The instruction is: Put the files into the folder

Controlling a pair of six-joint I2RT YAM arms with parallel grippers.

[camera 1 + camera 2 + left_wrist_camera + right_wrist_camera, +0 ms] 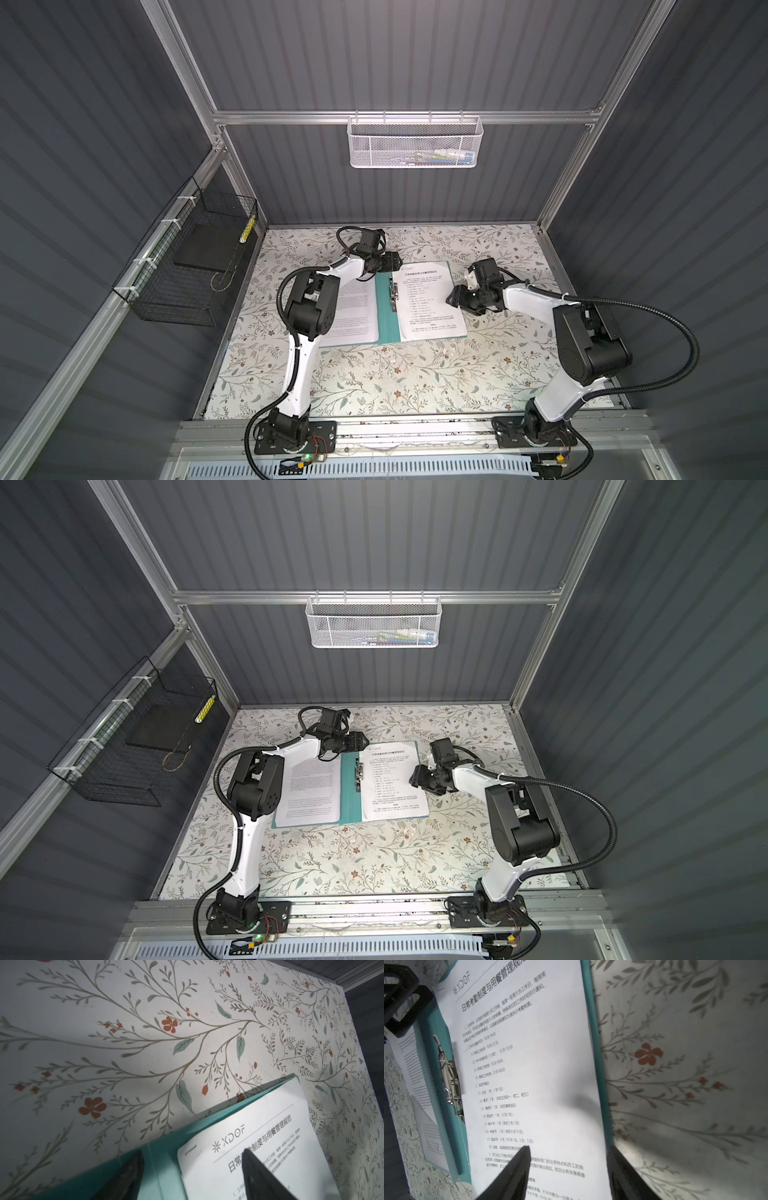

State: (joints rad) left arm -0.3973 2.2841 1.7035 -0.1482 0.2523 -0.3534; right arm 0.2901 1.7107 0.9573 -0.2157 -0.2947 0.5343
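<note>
Well, both my claws stand open and hold nothing. The folder lies spread flat in the middle of the desk with the files on it. The right sheet covers the right cover beside the metal clip, and the left sheet lies on the left cover, partly behind my left arm. My left claw hovers at the folder's far edge, one finger over teal card and the other over the right sheet's far left corner. My right claw straddles that sheet's right edge, one finger above the print, the other above the desk just past the cover.

I judge the paper light, floppy and slick on the cover, so a sideways push would likely slide or buckle it. It lies too flat to pinch from above, so a lifted edge or corner is the place to grip. The covers look thin but stiffer, best taken at a free outer edge. Whether the clip bites the sheet I cannot tell.
</note>
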